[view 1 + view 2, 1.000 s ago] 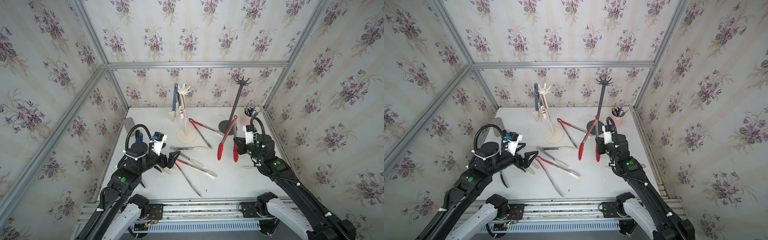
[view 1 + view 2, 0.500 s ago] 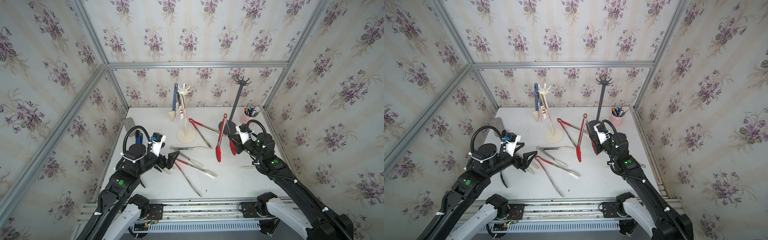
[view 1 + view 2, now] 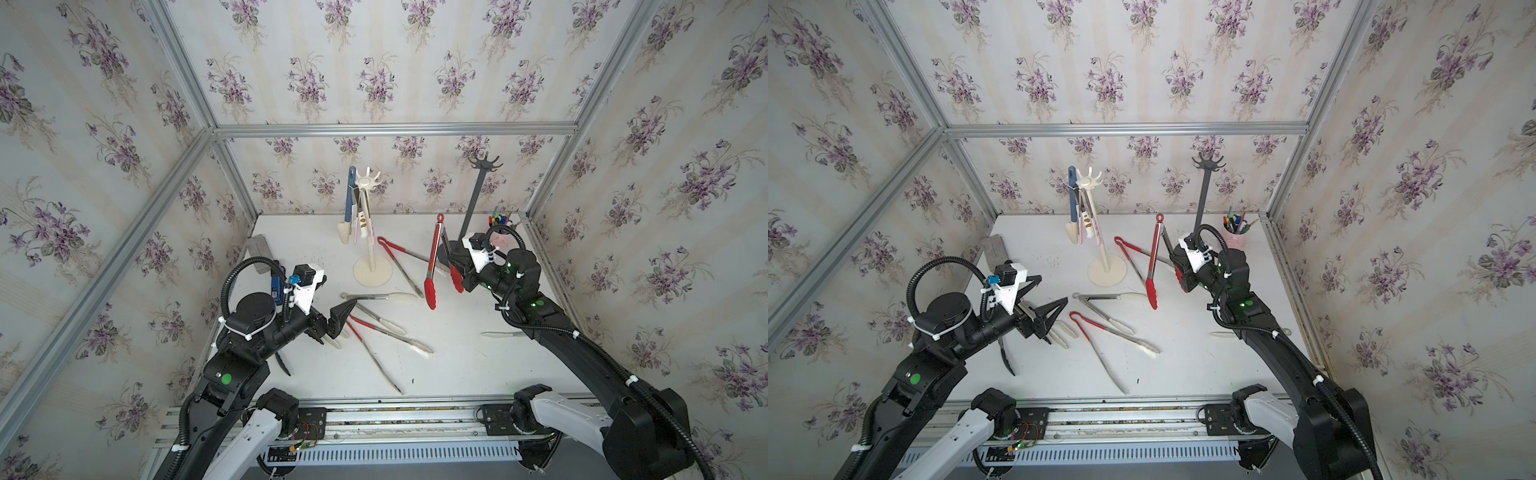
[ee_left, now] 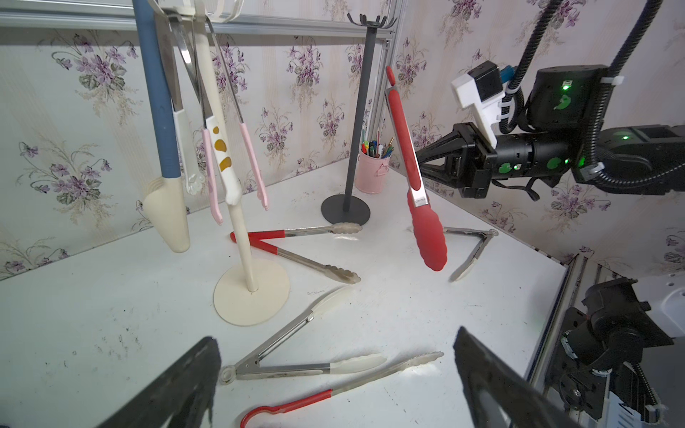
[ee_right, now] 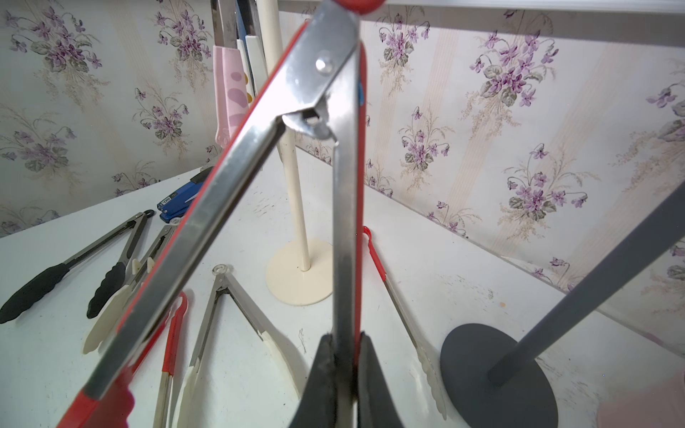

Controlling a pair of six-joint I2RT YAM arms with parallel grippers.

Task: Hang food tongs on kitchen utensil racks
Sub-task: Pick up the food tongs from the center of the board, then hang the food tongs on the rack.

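My right gripper [image 5: 343, 339] is shut on one steel arm of the red-tipped food tongs [image 3: 432, 266], which it holds off the table, hinge loop up, next to the dark grey rack [image 3: 473, 208]. The tongs' other arm splays out free [image 5: 207, 222]. Nothing hangs on the dark rack's hooks [image 3: 1208, 164]. The cream rack [image 3: 372, 249] carries blue-grey tongs [image 3: 349, 199] and pink and white ones [image 4: 211, 178]. Several more tongs lie on the table: red-handled [image 3: 399, 257], white-tipped [image 3: 378, 296], black-handled [image 5: 37, 285]. My left gripper [image 4: 333, 335] hovers open above the white-tipped pair.
A pink cup of pens [image 3: 1237, 235] stands in the back right corner behind the dark rack's base [image 5: 496, 370]. A grey block [image 3: 259, 245] lies by the left wall. A blue-and-black stapler-like tool [image 5: 178, 202] sits near it. One more pair of tongs [image 3: 498, 333] lies under the right arm.
My right gripper has carried the red tongs leftward and toward the back, tipping them more upright with the loop higher. The left arm has risen a little.
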